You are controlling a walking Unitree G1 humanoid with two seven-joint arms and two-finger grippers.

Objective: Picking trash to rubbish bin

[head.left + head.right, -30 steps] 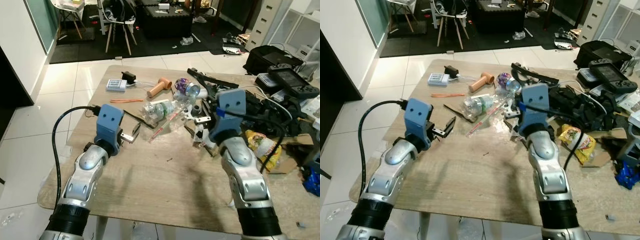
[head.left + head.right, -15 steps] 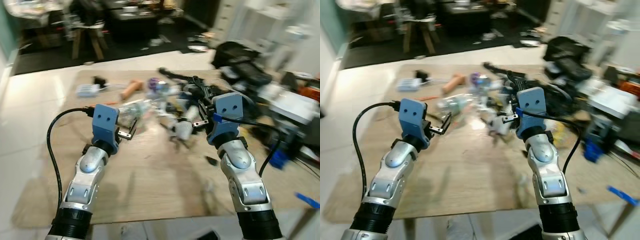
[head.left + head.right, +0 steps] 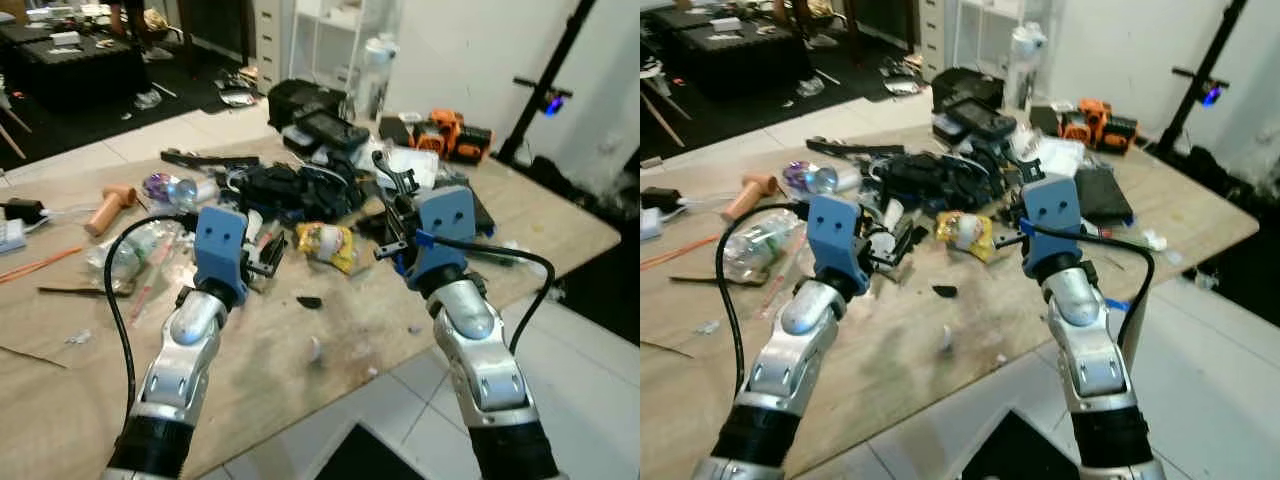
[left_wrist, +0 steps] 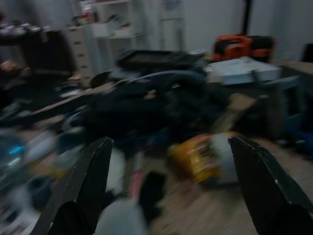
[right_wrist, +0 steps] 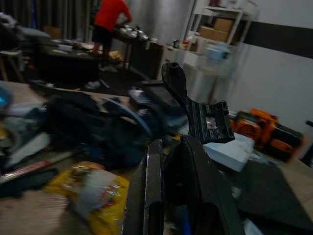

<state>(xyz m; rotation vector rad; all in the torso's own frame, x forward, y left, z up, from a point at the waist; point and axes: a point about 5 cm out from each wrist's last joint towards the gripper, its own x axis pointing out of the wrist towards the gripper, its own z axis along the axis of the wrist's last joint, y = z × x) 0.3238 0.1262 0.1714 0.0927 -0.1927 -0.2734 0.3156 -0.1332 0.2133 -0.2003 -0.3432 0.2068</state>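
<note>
Two claws — a left claw (image 3: 268,255) and a right claw (image 3: 392,215). One tabletop (image 3: 330,340), one yellow snack bag (image 3: 328,245), one clear bottle (image 3: 128,250), one wooden mallet (image 3: 108,204) — and one person (image 5: 108,19).

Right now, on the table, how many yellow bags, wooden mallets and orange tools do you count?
Yellow bag: 1
Wooden mallet: 1
Orange tool: 1
Total: 3

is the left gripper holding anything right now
No, the left gripper has its two black fingers spread wide apart with nothing between them, to the left of the blurred yellow wrapper on the table.
</note>
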